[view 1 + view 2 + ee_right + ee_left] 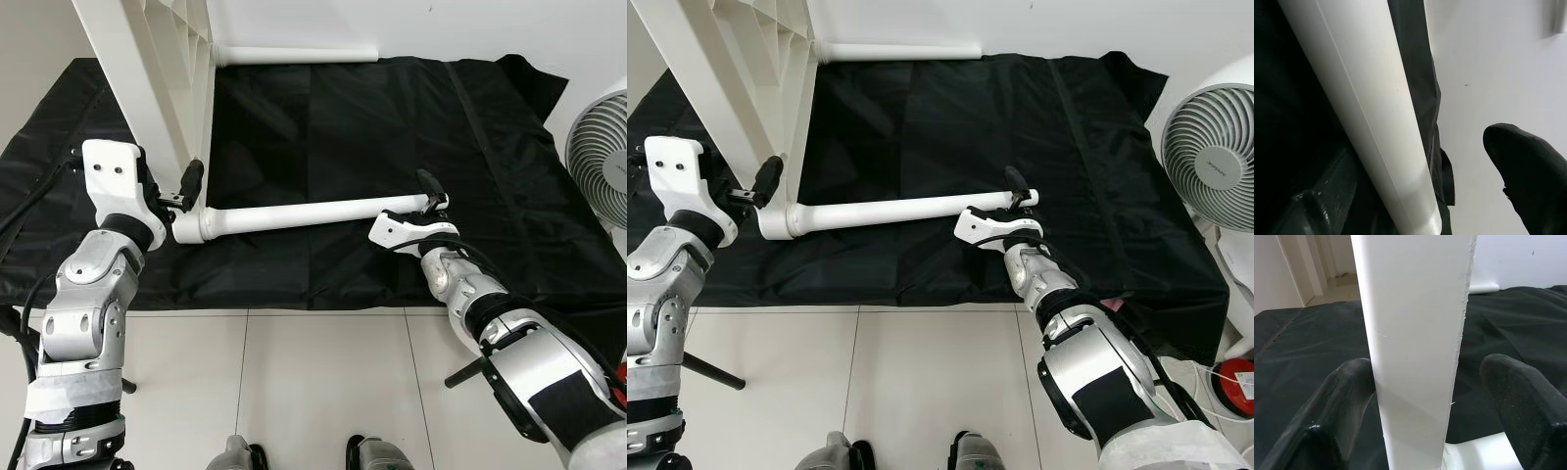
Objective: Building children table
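The white tabletop (147, 69) stands tilted on its edge at the back left of a black sheet (343, 127). One white leg (304, 215) runs from its near corner across the sheet to the right. My left gripper (182, 196) is open around the tabletop's near edge (1415, 342); one finger (1347, 396) touches it and the other (1528, 401) stands apart. My right gripper (431, 196) is open around the leg's free end (1371, 107), with one finger (1528, 166) well off it. A second white leg (294, 54) sticks out from the tabletop's far corner.
A white fan (1215, 147) stands at the right edge of the sheet, with a red object (1239, 387) on the floor below it. Pale floor tiles (294, 392) lie between the sheet and my feet. A white wall is behind the sheet.
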Available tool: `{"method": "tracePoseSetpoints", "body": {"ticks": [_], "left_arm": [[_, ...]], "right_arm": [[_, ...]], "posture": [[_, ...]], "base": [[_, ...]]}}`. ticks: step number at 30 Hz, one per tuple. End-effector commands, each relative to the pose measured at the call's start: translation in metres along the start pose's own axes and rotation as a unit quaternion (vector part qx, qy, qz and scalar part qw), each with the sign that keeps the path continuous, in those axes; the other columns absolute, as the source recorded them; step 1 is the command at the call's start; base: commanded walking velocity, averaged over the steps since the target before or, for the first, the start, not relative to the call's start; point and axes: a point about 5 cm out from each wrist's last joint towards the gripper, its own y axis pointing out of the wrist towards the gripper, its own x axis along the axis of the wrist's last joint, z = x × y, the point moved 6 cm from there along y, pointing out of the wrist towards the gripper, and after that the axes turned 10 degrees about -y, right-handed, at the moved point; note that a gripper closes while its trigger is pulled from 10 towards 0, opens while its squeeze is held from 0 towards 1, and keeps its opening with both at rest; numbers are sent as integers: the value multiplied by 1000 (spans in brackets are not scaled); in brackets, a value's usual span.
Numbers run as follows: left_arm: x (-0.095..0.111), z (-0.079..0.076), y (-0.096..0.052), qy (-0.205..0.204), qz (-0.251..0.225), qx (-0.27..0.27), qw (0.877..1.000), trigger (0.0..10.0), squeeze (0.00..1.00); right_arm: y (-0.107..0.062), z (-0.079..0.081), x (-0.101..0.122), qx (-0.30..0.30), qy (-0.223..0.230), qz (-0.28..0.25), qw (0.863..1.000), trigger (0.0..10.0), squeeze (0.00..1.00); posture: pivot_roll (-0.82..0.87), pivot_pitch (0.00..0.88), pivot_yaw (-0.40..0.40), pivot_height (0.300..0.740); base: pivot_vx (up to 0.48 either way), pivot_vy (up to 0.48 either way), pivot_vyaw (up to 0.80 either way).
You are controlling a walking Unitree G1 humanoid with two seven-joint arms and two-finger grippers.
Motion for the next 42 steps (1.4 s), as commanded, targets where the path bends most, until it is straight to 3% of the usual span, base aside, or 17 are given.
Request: {"method": "tracePoseSetpoints", "body": {"ticks": [1,6,14,26,27,28,29,36,42], "left_arm": [[6,5,1,-2,-10,22,1000,10000,0],[7,5,3,-4,-10,25,1000,10000,0],[16,18,28,-36,-20,126,991,10000,0],[11,30,40,-45,-10,207,977,10000,0],[11,32,40,-43,-9,215,976,5686,0],[11,32,40,-43,-9,215,976,5686,0],[13,35,40,-41,-14,219,975,0,0],[16,37,43,-38,-18,221,974,0,0],[31,37,45,-18,-39,211,976,0,0]], "right_arm": [[7,-13,5,-26,13,-1,1000,10000,0],[6,-13,5,-28,14,0,1000,10000,0],[7,-16,9,-40,44,3,998,10000,0],[6,-12,15,-34,71,-3,997,10000,0],[5,-11,14,-30,77,-2,997,7882,0],[5,-11,14,-30,77,-2,997,7882,0],[5,-10,12,-24,70,-1,997,0,0],[4,-7,11,-17,52,-3,998,0,0],[1,3,12,3,69,-1,998,0,0]], "posture": [[-19,99,64,740],[-17,103,61,740],[-31,107,61,740],[-46,109,66,740],[-46,109,66,740],[-46,109,66,740],[-47,108,69,740],[-49,107,71,740],[-51,100,69,740]], "base": [[0,0,0],[0,0,0],[0,0,0],[0,0,0],[0,0,0],[0,0,0],[0,0,0],[0,0,0],[0,0,0]]}}
